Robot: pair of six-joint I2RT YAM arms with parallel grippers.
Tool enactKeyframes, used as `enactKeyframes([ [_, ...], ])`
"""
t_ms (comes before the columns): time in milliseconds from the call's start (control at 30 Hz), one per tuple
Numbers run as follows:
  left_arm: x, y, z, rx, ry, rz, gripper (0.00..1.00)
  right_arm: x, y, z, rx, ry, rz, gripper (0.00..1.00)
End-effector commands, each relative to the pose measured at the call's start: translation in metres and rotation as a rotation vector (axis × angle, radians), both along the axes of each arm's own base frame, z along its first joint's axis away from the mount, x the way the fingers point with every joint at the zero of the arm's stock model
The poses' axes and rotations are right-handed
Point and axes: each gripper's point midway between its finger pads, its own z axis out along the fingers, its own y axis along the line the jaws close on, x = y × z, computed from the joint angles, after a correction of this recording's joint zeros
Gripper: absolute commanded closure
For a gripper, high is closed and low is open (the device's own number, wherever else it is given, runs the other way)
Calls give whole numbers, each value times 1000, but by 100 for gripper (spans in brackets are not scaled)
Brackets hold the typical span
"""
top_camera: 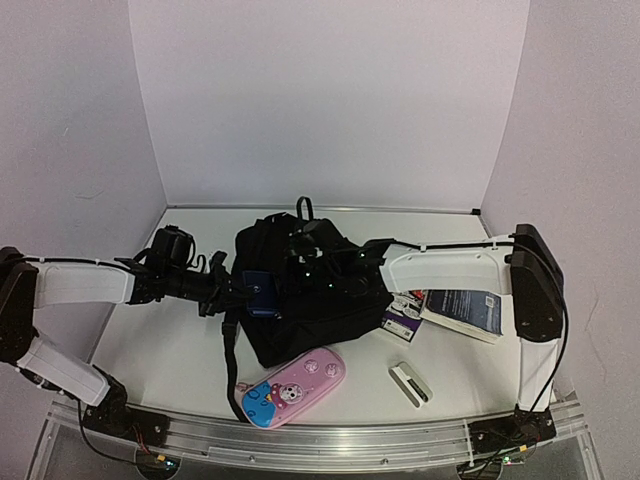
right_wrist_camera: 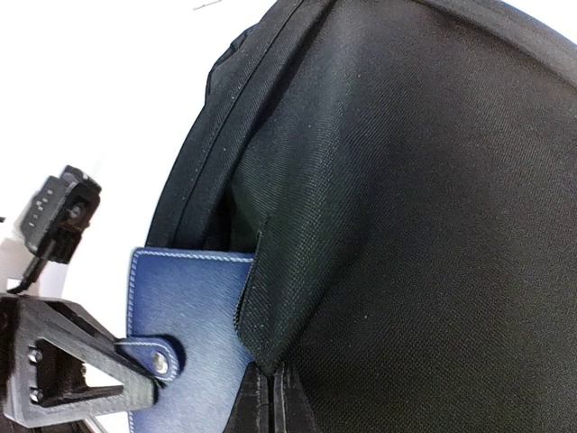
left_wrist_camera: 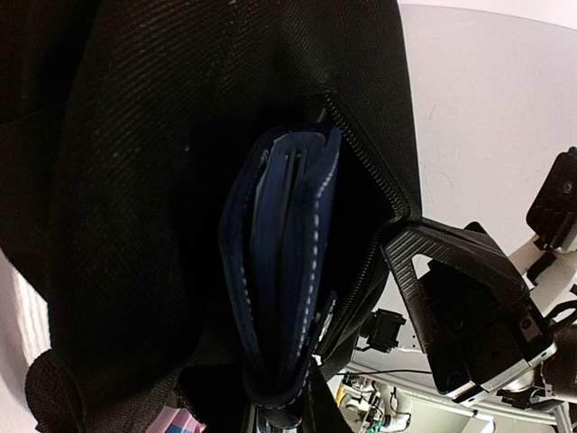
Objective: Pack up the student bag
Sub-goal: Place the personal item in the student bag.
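The student bag (top_camera: 300,300), a large black backpack, lies in the middle of the table. My left gripper (top_camera: 245,293) is shut on a navy snap wallet (top_camera: 259,293) at the bag's left side. In the left wrist view the wallet (left_wrist_camera: 288,271) stands edge-on, partly inside a zippered opening of the bag (left_wrist_camera: 135,180). My right gripper (top_camera: 305,283) reaches in from the right and is shut on the bag's fabric (right_wrist_camera: 297,298), pinching the pocket edge next to the wallet (right_wrist_camera: 185,307). The left gripper's black finger (right_wrist_camera: 63,370) touches the wallet's snap tab.
A pink-and-blue cartoon pencil case (top_camera: 293,387) lies in front of the bag. A small white device (top_camera: 410,383) lies to its right. A book (top_camera: 462,312) and a purple card (top_camera: 405,320) lie at the right, under the right arm. A bag strap (top_camera: 230,360) trails toward the front edge.
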Motion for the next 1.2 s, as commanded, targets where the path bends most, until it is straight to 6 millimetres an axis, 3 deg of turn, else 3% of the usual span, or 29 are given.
enactKeyframes([
  [0,-7,-20,9,-43,10,-91,100,9,5,84,204,-115,-39,100],
  [133,-22,-21,0,-28,45,-116,100,11,5,87,211,-121,-53,100],
  [267,-19,-19,-1,-14,29,-99,100,11,10,89,223,-123,-37,100],
  [633,54,-29,51,-67,-232,106,100,-10,14,73,229,-55,18,100],
  [767,62,-38,47,-91,-227,107,100,-14,14,67,223,-42,14,100],
  [1000,53,-81,25,-80,-186,-1,100,-11,22,66,247,-49,19,100],
  [1067,54,-84,24,-71,-195,-14,97,-11,22,66,245,-52,19,100],
  [1167,55,-75,24,-1,-222,-4,86,-11,20,67,241,-57,15,100],
])
